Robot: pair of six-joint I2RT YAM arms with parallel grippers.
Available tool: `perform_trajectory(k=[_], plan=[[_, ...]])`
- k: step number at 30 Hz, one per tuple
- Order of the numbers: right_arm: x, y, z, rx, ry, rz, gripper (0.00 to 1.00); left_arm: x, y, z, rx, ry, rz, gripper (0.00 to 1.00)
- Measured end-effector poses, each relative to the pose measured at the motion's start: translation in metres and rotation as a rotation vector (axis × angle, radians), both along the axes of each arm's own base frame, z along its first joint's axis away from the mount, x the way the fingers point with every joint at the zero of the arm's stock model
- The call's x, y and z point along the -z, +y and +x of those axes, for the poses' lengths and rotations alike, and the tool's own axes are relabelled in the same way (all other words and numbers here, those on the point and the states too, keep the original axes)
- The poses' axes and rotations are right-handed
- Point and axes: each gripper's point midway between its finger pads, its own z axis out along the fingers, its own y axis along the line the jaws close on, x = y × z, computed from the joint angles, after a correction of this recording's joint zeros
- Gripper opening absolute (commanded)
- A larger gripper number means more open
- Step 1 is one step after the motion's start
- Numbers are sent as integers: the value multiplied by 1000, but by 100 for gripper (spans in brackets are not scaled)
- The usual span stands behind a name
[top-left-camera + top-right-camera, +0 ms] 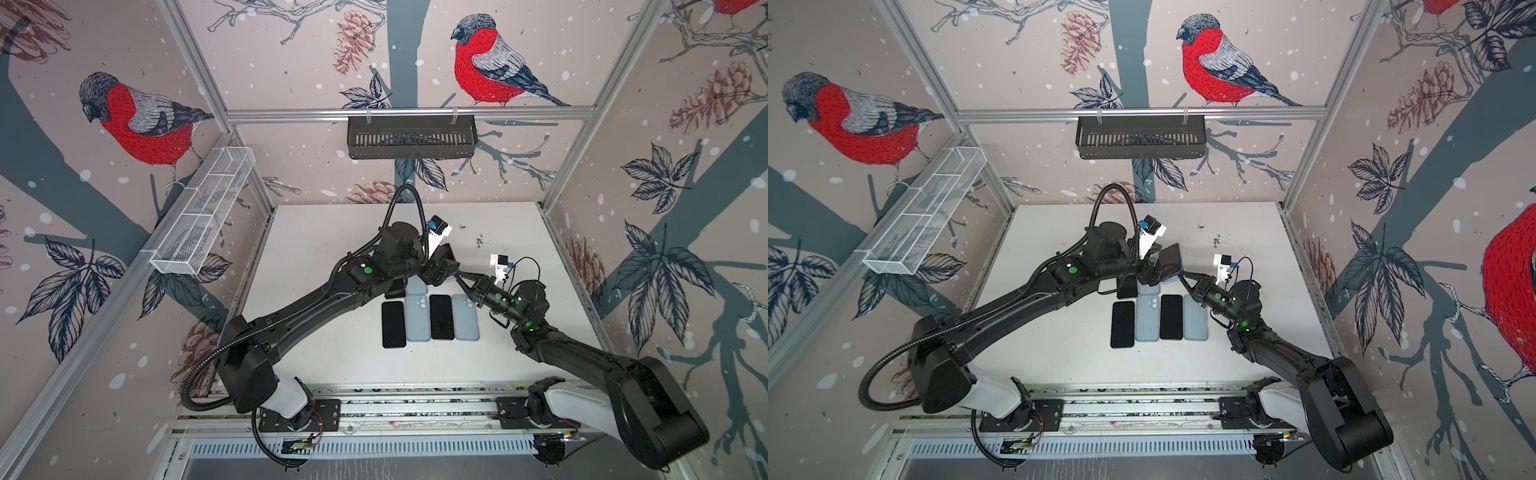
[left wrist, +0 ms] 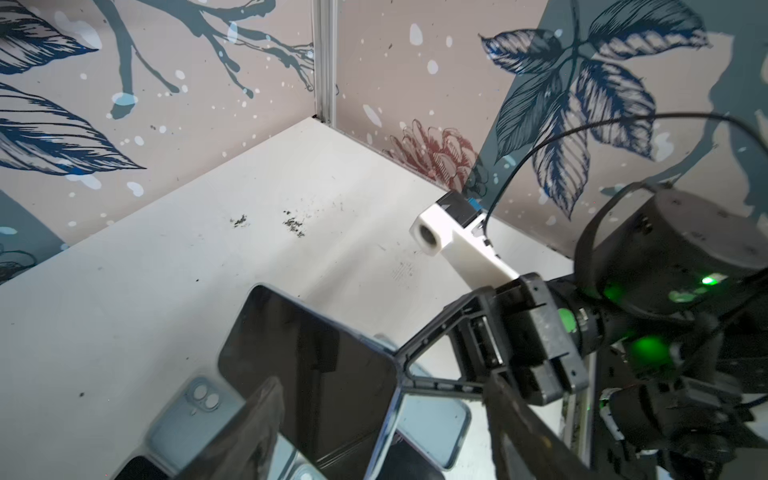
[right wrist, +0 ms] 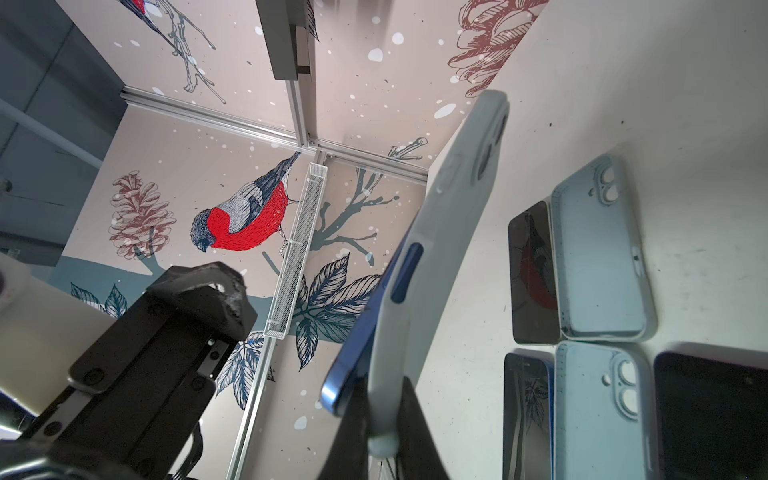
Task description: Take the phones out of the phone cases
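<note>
A phone (image 2: 307, 365) with a dark screen sits in a pale blue-grey phone case (image 3: 449, 216), raised and tilted above the table's middle (image 1: 446, 253) (image 1: 1171, 257). My right gripper (image 3: 384, 415) (image 1: 459, 274) is shut on a lower corner of the case. There the phone's blue edge (image 3: 353, 353) stands out of the case rim. My left gripper (image 2: 382, 378) (image 1: 438, 266) is open, with one finger (image 2: 253, 424) in front of the screen. Its other finger (image 2: 519, 419) stands apart from the phone's side edge.
Below the grippers, bare black phones (image 1: 393, 324) (image 1: 441, 318) and empty blue cases (image 1: 417, 318) (image 1: 465, 318) lie side by side, with more behind them (image 1: 417, 286). A black basket (image 1: 411, 137) hangs on the back wall and a white mesh basket (image 1: 203, 212) on the left wall.
</note>
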Motion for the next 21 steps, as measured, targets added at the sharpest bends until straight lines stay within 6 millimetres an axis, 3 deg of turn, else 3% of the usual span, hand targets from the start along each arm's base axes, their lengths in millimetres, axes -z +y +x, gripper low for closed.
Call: perform_trajectory(k=[5, 8, 21], plan=[[-2, -1, -1, 0, -6, 2, 0, 25, -11, -16, 83, 17, 82, 71], [-4, -1, -2, 1, -9, 3, 0, 39, -10, -14, 80, 38, 126, 69], [3, -2, -6, 0, 13, -5, 0, 64, -13, 0, 20, 25, 216, 62]])
